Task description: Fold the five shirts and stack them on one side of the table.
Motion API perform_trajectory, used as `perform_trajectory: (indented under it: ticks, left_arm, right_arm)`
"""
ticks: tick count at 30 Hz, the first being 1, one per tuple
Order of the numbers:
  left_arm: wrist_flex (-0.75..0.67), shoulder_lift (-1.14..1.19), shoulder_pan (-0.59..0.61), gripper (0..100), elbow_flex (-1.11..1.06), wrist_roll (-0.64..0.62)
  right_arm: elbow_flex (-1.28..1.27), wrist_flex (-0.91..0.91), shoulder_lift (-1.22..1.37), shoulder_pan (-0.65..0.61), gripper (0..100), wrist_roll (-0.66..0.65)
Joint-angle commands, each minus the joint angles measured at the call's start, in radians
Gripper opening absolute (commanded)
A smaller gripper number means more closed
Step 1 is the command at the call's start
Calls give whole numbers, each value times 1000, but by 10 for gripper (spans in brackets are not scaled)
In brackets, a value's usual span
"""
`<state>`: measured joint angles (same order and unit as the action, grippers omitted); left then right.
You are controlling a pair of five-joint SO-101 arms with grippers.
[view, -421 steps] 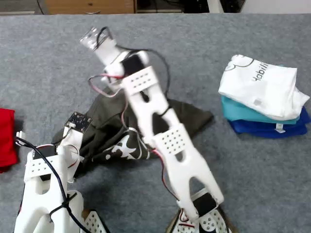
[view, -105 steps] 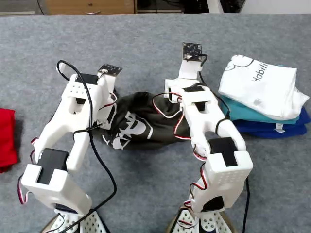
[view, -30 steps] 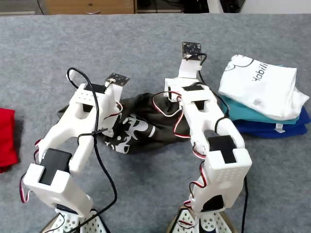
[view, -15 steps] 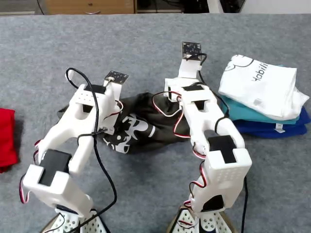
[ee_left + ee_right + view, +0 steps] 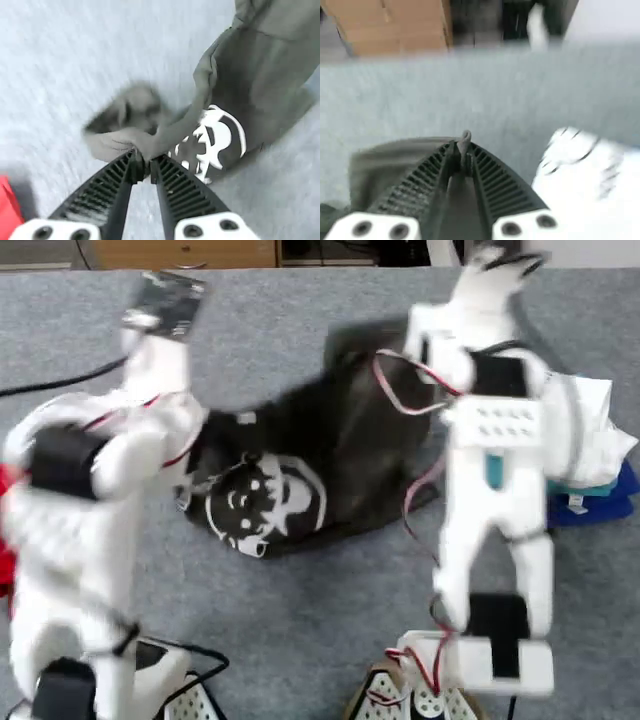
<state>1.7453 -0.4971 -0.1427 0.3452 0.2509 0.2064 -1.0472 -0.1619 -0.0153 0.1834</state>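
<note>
Just hoisted and stretched the black shirt (image 5: 300,470), clenched in left hand (image 5: 142,164) and right hand (image 5: 462,148); probably flattening before folding.

Shirt (image 5: 310,445) left of stack (image 5: 598,440)

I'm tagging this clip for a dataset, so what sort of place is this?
Probably an indoor robotics lab: a grey cloth-covered table, a white left arm and right arm holding a dark shirt, and wooden cabinets behind.
</note>
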Motion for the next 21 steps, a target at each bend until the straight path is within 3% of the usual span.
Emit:
perform_trajectory:
  ticks: [1, 4, 12, 16, 21]
  left_arm:
    - [14, -84, 64, 17, 201, -110]
    - [14, -90, 163, 18, 367, -252]
    - [14, -99, 376, 18, 672, -256]
    - [15, -101, 407, 18, 664, -166]
    - [15, -137, 405, 18, 499, -124]
  right_arm:
    - [259, -112, -150, 15, 2, -46]
    - [433, -133, -216, 18, 2, -75]
    - [857, -137, -269, 48, 2, -224]
    - [1007, -129, -268, 44, 2, -290]
    - [1115, -130, -269, 48, 2, -295]
